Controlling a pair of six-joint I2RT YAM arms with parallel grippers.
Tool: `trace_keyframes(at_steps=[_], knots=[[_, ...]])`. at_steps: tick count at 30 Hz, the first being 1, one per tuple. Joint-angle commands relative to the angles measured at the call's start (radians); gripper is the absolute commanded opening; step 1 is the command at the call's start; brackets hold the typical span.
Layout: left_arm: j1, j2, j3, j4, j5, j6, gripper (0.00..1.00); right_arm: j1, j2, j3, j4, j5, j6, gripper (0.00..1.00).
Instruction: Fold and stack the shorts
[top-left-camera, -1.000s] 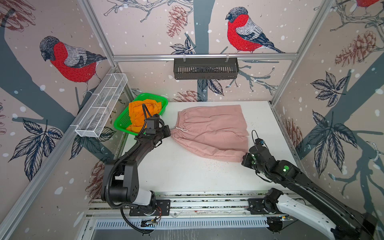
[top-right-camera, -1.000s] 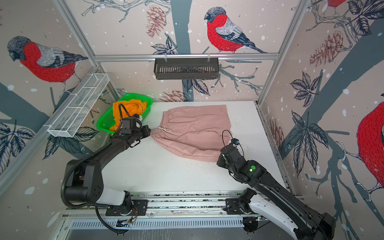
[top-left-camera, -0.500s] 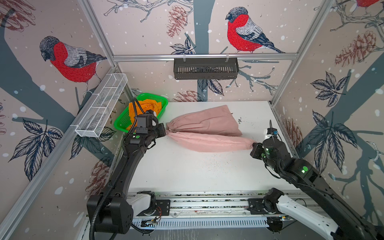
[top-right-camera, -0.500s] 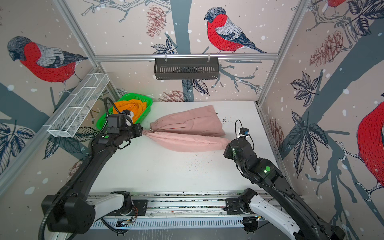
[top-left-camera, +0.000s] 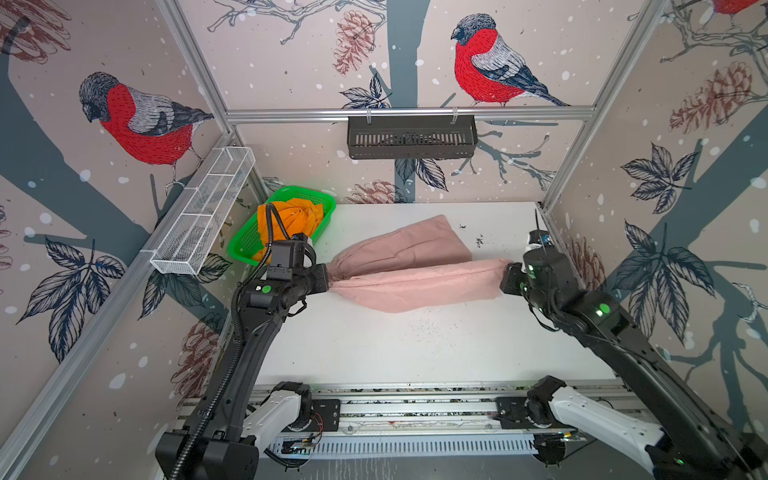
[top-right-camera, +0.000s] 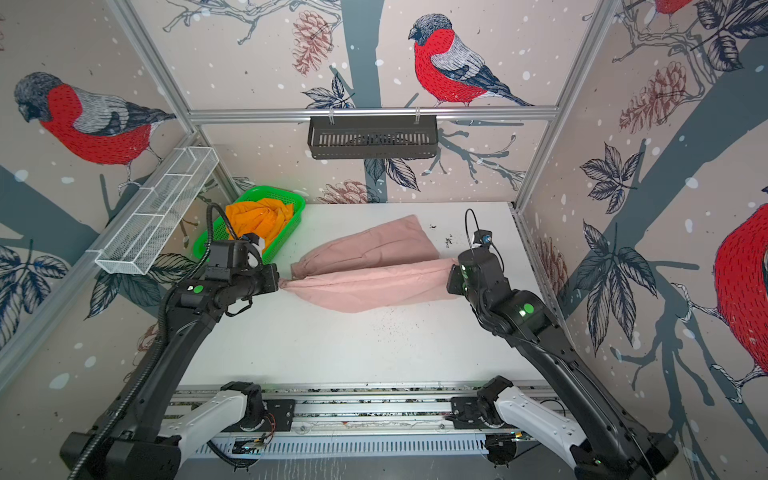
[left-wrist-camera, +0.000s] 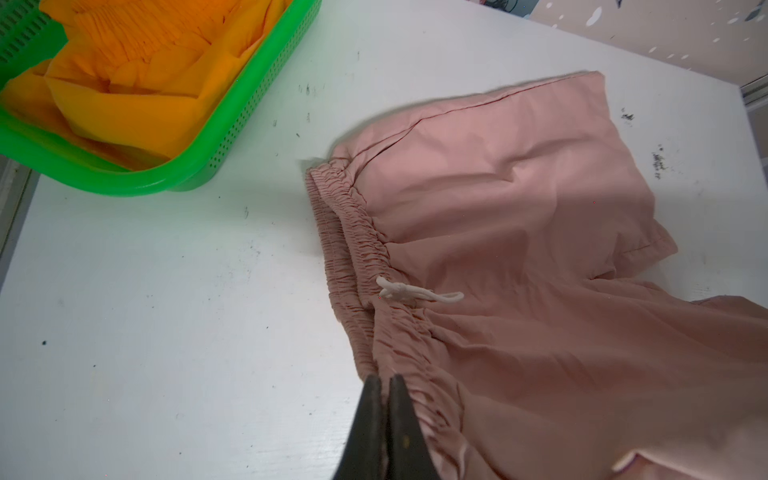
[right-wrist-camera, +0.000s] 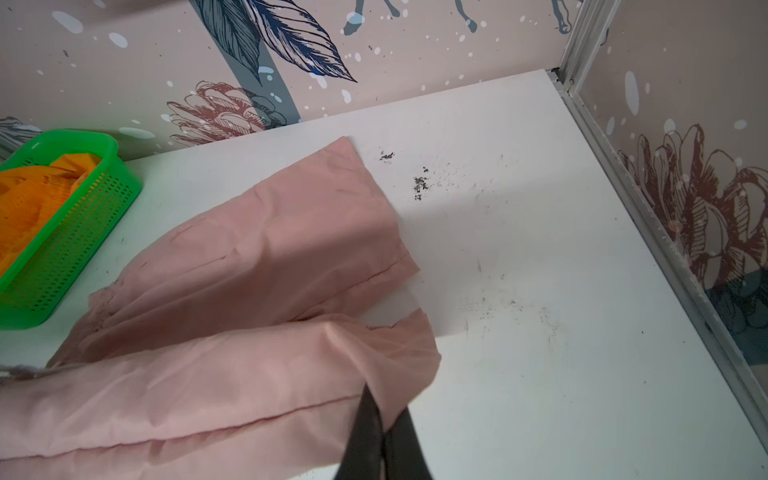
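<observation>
The pink shorts (top-left-camera: 415, 266) (top-right-camera: 374, 274) lie mid-table, their near half lifted and stretched between both grippers while the far half rests flat. My left gripper (top-left-camera: 328, 278) (left-wrist-camera: 384, 380) is shut on the gathered waistband, close to the white drawstring (left-wrist-camera: 415, 293). My right gripper (top-left-camera: 505, 276) (right-wrist-camera: 386, 401) is shut on the hem corner of the near leg. The orange shorts (top-left-camera: 291, 216) (left-wrist-camera: 137, 75) sit crumpled in the green basket (top-left-camera: 245, 243) at the back left.
A white wire basket (top-left-camera: 203, 212) hangs on the left wall and a black basket (top-left-camera: 411, 137) on the back rail. Dark specks (top-left-camera: 478, 241) mark the white table (top-left-camera: 415, 345). The right wall frame stands close to my right arm.
The pink shorts lay flat a second ago. Both grippers have raised the near edge and pulled it taut, the right one moving back and to the right.
</observation>
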Motion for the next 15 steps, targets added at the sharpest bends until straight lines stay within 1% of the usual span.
trace_keyframes(at_steps=[1,3,6,8,11,15], knots=[[-0.001,0.026,-0.006,-0.017,-0.059,0.019,0.00,-0.075,0.070,0.031,0.153,-0.098,-0.128,0.02],[0.000,0.038,-0.026,0.016,-0.062,0.022,0.00,-0.108,0.122,0.044,0.187,-0.125,-0.159,0.02],[0.000,0.058,-0.045,0.046,-0.055,0.022,0.00,-0.114,0.181,0.057,0.210,-0.143,-0.191,0.01],[0.000,0.068,-0.047,0.044,-0.046,0.020,0.00,-0.114,0.189,0.063,0.193,-0.159,-0.193,0.01],[0.000,0.071,-0.043,0.020,-0.044,0.016,0.00,-0.111,0.152,0.051,0.145,-0.159,-0.173,0.01],[-0.017,0.035,-0.043,0.001,-0.043,0.006,0.00,-0.091,0.032,-0.011,0.111,-0.150,-0.148,0.01]])
